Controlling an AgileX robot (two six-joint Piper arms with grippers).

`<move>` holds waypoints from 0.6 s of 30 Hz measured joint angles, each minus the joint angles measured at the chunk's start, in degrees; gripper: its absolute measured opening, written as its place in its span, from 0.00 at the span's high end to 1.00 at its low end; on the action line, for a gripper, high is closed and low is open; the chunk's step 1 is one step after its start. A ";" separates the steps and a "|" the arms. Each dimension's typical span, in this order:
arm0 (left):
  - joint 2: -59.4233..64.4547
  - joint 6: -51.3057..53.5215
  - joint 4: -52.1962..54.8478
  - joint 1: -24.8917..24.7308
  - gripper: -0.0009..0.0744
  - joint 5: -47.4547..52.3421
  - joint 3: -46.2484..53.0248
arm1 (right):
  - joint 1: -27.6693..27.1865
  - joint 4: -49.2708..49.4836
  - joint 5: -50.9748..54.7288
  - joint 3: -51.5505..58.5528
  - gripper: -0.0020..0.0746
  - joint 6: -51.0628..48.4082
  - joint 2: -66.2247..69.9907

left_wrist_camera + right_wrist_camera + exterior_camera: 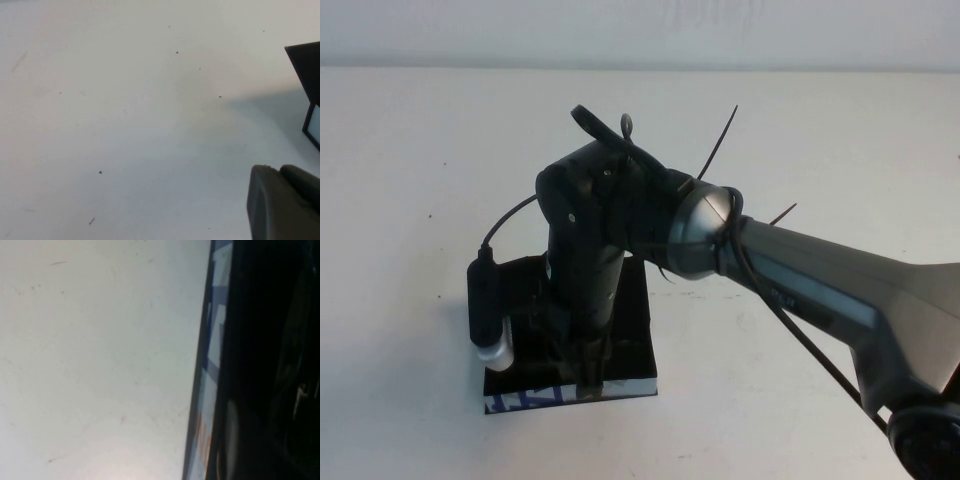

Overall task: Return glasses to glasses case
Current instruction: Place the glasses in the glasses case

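The glasses case [632, 340] is a black box on the white table, with its white front edge with blue print [530, 400] towards me. My right gripper [584, 372] points straight down into the case near that front edge. In the right wrist view the printed edge [210, 350] runs beside the dark inside of the case [260, 340]. I cannot make out the glasses in that darkness. My left gripper [280, 169] is out of the high view. It hovers empty over bare table, jaws together, with a corner of the case [306, 70] to one side.
The right arm [820, 290] crosses the table from the front right. A black camera body with a white end [488, 310] hangs beside the case's left side, and a cable runs from it up to the wrist.
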 joint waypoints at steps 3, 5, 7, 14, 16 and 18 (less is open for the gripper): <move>0.00 0.00 0.00 0.00 0.99 0.00 0.00 | -0.10 -0.74 0.00 0.00 0.73 0.00 0.00; 0.00 0.00 0.00 0.00 0.99 0.00 0.00 | -0.10 -1.17 0.00 0.00 0.72 0.08 0.00; 0.00 0.00 0.00 0.00 0.99 0.00 0.00 | -0.10 -1.67 0.00 0.00 0.72 0.08 0.00; 0.00 0.00 0.00 0.00 0.99 0.00 0.00 | -0.19 -2.46 0.00 0.00 0.72 0.08 -1.45; 0.00 0.00 0.00 0.00 0.99 0.00 0.00 | -0.19 -2.46 0.00 0.00 0.72 0.12 -2.66; 0.00 0.00 0.00 0.00 0.99 0.00 0.00 | -0.19 -2.61 0.00 0.00 0.72 1.59 -4.58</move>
